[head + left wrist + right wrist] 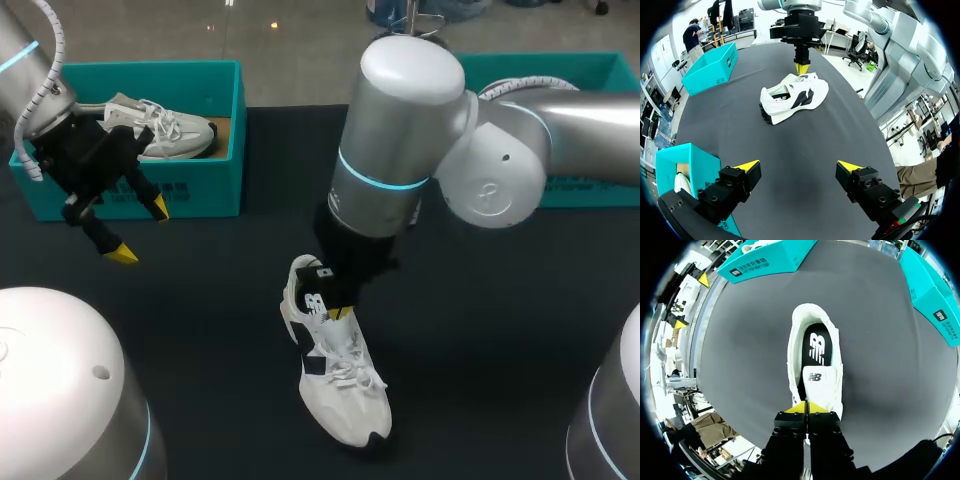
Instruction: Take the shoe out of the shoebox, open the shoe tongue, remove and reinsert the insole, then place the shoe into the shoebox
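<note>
Shoe (335, 375) was stood on its sole at table middle, out of shoebox. Right jaws were pressed together over laces, just behind raised shoe tongue (821, 382); pinch on it could not be told. Placement judged suited to baring black insole (816, 347). Left jaws were held spread above dark table (200, 330), beside teal shoebox (130, 185) with second shoe (165, 130) inside.

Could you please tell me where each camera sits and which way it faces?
Head: above and behind, looking down on the table; left arm and right arm show.
Left wrist: on the left arm, looking across past the open left fingers at the shoe and right fingers.
Right wrist: on the right arm, looking down into the shoe past shut right fingers.
All share the shoe.
</note>
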Tool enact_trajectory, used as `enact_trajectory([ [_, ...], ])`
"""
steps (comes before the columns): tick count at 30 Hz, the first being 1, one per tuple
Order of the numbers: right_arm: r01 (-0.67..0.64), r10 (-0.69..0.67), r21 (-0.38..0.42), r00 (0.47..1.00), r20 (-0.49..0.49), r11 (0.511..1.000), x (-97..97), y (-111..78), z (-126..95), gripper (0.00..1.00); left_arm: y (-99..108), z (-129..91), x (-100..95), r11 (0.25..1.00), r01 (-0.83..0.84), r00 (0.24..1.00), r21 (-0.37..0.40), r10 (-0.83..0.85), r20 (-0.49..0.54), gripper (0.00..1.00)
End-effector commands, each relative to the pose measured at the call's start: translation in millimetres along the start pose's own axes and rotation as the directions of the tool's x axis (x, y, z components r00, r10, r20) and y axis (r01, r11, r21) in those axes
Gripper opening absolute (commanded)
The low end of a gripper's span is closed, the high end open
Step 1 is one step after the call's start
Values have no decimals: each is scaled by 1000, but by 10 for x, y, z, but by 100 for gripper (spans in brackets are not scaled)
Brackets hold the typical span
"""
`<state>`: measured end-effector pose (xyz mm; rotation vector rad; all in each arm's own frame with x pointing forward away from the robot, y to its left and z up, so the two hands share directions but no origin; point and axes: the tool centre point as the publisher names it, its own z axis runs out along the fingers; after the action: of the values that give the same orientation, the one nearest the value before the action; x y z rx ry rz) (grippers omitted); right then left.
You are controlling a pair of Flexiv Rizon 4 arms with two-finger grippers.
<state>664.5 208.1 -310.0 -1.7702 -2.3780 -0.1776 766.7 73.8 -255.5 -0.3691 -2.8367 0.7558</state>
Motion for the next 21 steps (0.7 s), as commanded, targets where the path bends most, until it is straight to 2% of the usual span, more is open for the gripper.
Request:
enact_trajectory([
  [1, 6, -5, 18, 1000, -22, 1000, 22, 98, 247, 0, 1, -3, 6, 1000, 0, 1000, -3, 0, 0, 100],
  [8, 29, -27, 48, 999, -41, 998, 64, 185, 513, 0, 1, -3, 6, 1000, 0, 1000, -3, 0, 0, 100],
  [12, 35, -32, 52, 998, -48, 998, 60, 208, 563, 0, 1, -3, 6, 1000, 0, 1000, -3, 0, 0, 100],
  [18, 51, -51, 8, 998, -43, 999, 45, 286, 324, 0, 1, -3, 6, 1000, 0, 1000, -3, 0, 0, 100],
  [21, 127, -128, -14, 990, -61, 992, 27, 378, 170, 0, 1, -3, 6, 1000, 0, 1000, -3, 0, 0, 100],
])
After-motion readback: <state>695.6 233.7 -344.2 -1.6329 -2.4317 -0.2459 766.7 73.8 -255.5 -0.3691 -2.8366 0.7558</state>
